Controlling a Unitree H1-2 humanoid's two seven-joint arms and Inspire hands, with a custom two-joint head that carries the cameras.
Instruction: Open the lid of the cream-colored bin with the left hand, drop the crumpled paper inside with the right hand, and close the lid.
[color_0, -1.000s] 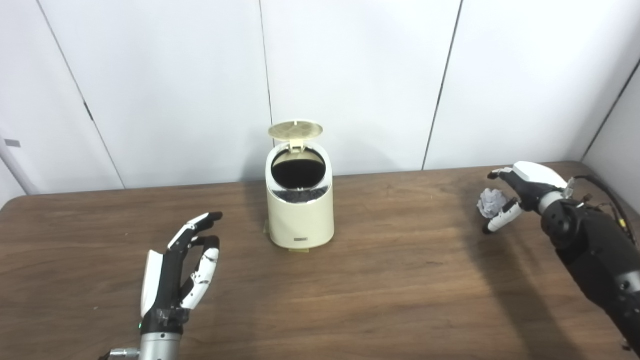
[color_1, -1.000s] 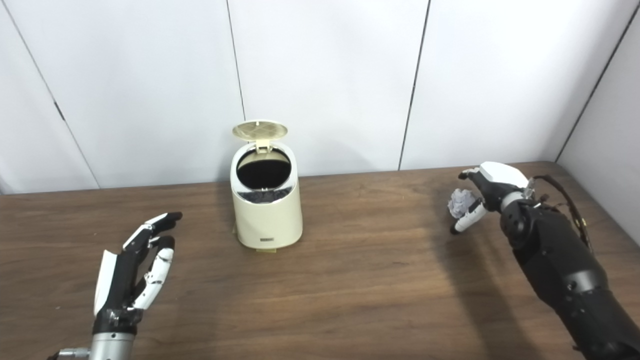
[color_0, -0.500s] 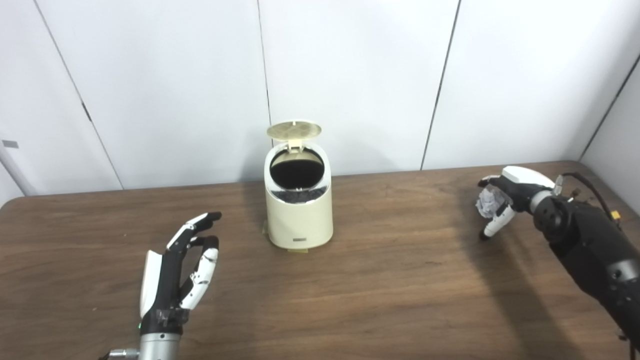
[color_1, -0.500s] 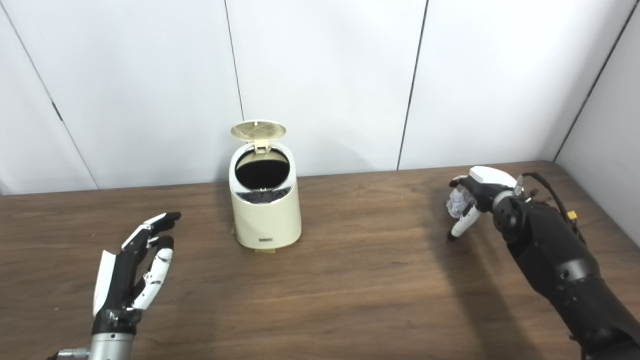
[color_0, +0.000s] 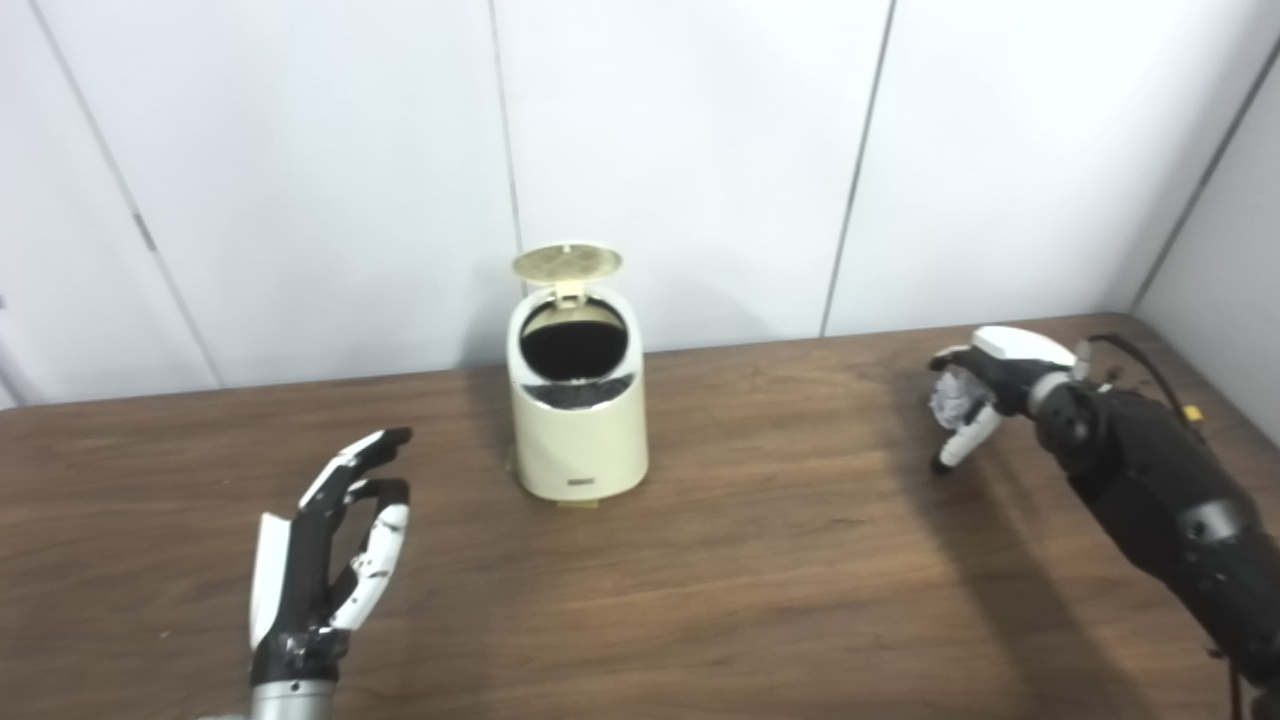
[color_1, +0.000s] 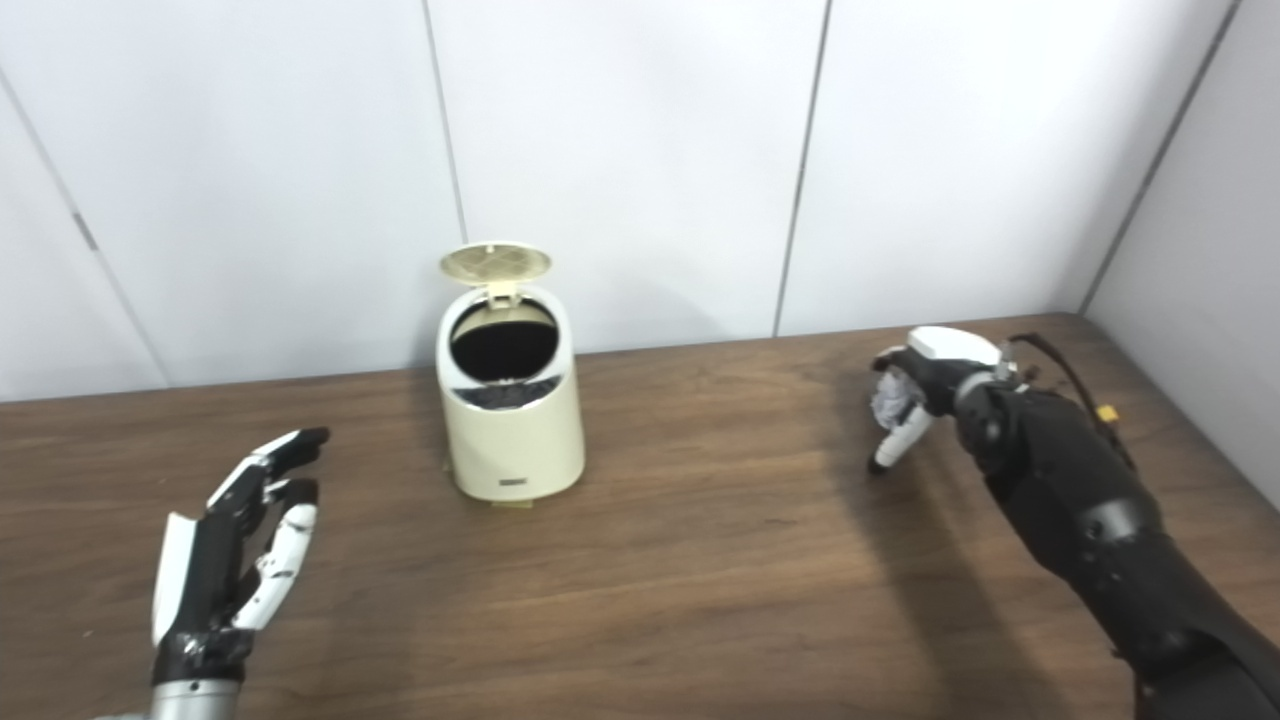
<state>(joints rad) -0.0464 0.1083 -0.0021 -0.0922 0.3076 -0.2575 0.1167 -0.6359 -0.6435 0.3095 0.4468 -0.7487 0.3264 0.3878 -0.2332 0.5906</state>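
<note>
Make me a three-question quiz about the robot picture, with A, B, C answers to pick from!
1. Where is the crumpled paper?
A. inside the bin
B. in the right robot hand
C. under the left robot hand

2. What colour is the bin?
A. cream
B. red
C. blue

3. How is the bin's lid?
A. shut
B. lying on the table
C. standing open

Answers: 1 B, the paper sits between the right robot hand's fingers, far right of the bin. 2 A, its body is pale cream. 3 C, the lid stands up behind the dark opening.
</note>
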